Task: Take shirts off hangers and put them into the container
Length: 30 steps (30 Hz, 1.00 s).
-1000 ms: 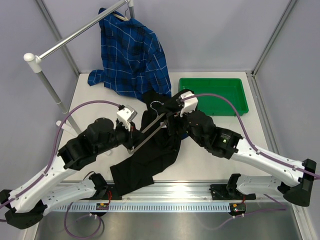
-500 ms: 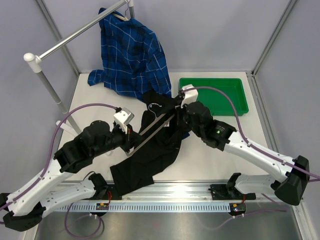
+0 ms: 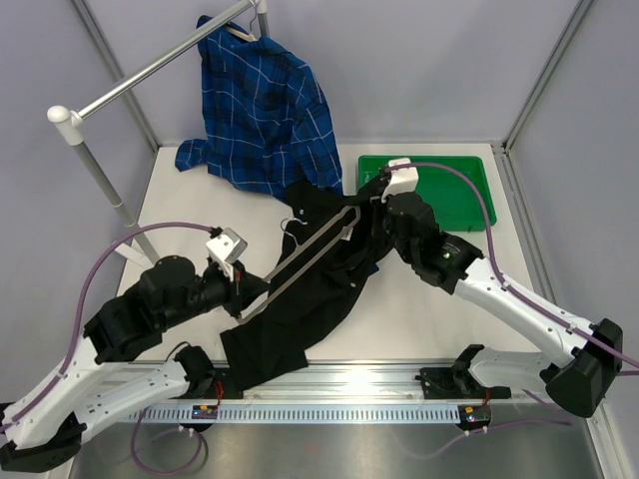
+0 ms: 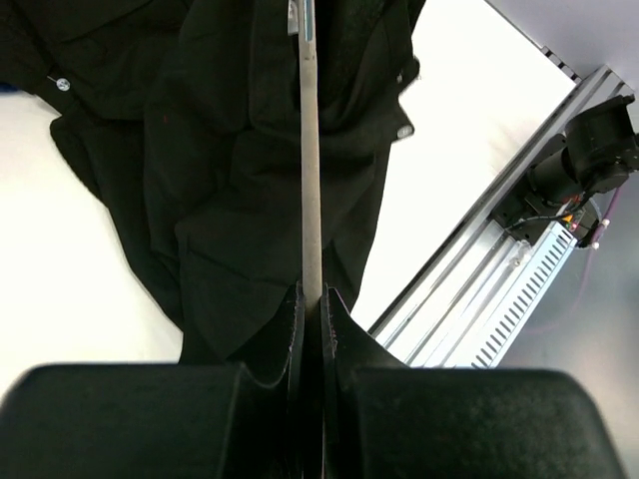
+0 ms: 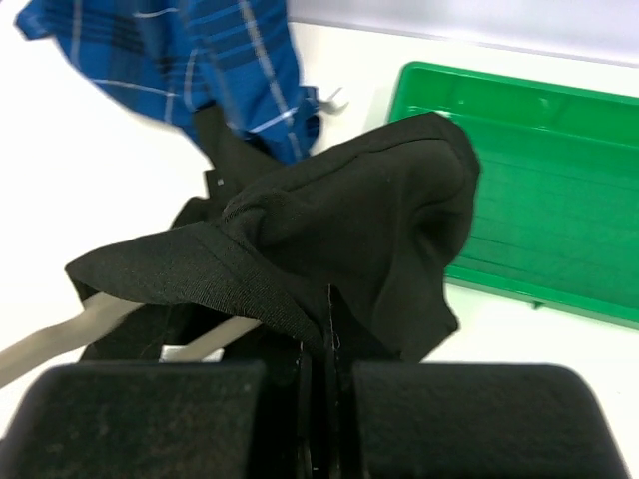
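Your worktop (image 3: 409, 334) carries nearly everything. Over its far-left corner the silver rail (image 3: 160, 68) slants, and the plaid shirt (image 3: 265, 110) hangs from it on its own hanger, its hem and a sleeve trailing onto the surface.

The black shirt (image 3: 300, 309) lies sprawled across the middle, running from near-left to far-right. The green container (image 3: 461, 195) sits at the far right with no shirt in it.

The hanger (image 4: 311, 150) inside the black shirt lies on that same diagonal. Your left tool (image 4: 313, 299) is closed tight on its near-left end, the bar pinched between the fingers. Your right tool (image 5: 327, 344) is closed on a bunched fold of the black shirt at the far-right end, lifted clear of the hanger's arm.

The container lies just beyond and to the right of the right tool, and the right arm is much the nearer one. I judge the next move turns on the hanger's long axis. Hold the left tool as the anchor and draw the cloth off along the bar toward the container.

Watch the plaid hem, which lies against the black shirt's far end and could drag along. A thin metal hook (image 5: 330, 98) pokes out beside it and may snag fabric.
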### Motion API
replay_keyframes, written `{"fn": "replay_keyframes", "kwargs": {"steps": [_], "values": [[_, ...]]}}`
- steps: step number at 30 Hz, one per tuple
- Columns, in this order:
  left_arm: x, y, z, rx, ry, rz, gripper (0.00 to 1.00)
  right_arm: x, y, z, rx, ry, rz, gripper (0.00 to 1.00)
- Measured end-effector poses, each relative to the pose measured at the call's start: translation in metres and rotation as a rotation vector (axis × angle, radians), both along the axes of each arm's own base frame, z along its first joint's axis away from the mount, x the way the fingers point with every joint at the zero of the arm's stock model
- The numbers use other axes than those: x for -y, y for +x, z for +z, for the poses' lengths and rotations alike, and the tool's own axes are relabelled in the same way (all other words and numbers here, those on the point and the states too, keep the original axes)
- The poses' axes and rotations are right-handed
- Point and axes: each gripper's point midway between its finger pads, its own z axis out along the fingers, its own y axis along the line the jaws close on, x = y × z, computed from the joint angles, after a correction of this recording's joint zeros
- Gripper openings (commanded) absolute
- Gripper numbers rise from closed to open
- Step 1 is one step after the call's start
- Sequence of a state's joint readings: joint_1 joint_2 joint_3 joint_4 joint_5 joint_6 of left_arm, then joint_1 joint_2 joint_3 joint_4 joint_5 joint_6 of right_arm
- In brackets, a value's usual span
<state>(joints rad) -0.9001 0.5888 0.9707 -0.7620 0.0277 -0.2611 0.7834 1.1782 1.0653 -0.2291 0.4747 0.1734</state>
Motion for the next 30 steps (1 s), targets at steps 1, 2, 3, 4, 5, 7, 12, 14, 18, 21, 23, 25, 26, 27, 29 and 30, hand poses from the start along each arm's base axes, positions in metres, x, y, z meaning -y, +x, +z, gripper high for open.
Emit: {"fn": "replay_keyframes", "kwargs": {"steps": [1,2,3,4,5,7,12,14,18,21,23,25,26,27,29,30], "values": [[-0.003,-0.002,0.000,0.001,-0.002,0.001,0.00,0.003,0.001,0.001,0.003,-0.003,-0.012,0.00],[-0.005,-0.004,0.000,0.001,-0.003,0.001,0.00,0.005,0.002,0.001,0.004,-0.004,-0.019,0.00],[-0.006,-0.005,0.000,0.002,-0.004,0.002,0.00,0.007,0.003,0.001,0.005,-0.005,-0.025,0.00],[-0.008,-0.006,0.000,0.000,-0.003,0.003,0.00,0.008,0.004,0.001,0.006,-0.007,-0.030,0.00],[-0.010,-0.007,-0.001,-0.004,0.000,0.005,0.00,0.010,0.004,0.001,0.007,-0.010,-0.037,0.00],[-0.014,-0.010,-0.004,-0.011,0.009,0.008,0.00,0.012,0.005,0.001,0.007,-0.015,-0.047,0.00],[-0.026,-0.020,-0.004,-0.009,-0.003,0.010,0.00,0.016,0.003,-0.002,-0.002,-0.027,-0.055,0.00],[-0.032,-0.024,-0.001,-0.003,-0.021,0.016,0.00,0.017,0.003,-0.004,-0.007,-0.032,-0.055,0.00],[-0.044,-0.025,0.013,0.023,-0.054,0.059,0.00,0.017,0.000,-0.013,-0.026,-0.039,-0.048,0.00],[-0.051,-0.021,0.025,0.048,-0.072,0.105,0.00,0.017,-0.004,-0.024,-0.051,-0.044,-0.032,0.00],[-0.056,-0.018,0.032,0.063,-0.084,0.137,0.00,0.016,-0.009,-0.034,-0.075,-0.049,-0.013,0.00],[-0.063,-0.012,0.039,0.075,-0.088,0.191,0.00,0.015,-0.014,-0.042,-0.098,-0.054,0.007,0.00],[-0.065,-0.008,0.042,0.081,-0.089,0.219,0.00,0.013,-0.017,-0.046,-0.108,-0.053,0.023,0.00],[-0.068,-0.003,0.046,0.085,-0.089,0.250,0.00,0.012,-0.019,-0.048,-0.115,-0.053,0.032,0.00],[-0.073,0.008,0.052,0.091,-0.078,0.321,0.00,0.003,-0.026,-0.050,-0.124,-0.058,0.069,0.00],[-0.074,0.014,0.054,0.092,-0.067,0.354,0.00,-0.005,-0.033,-0.051,-0.128,-0.063,0.101,0.00]]}}
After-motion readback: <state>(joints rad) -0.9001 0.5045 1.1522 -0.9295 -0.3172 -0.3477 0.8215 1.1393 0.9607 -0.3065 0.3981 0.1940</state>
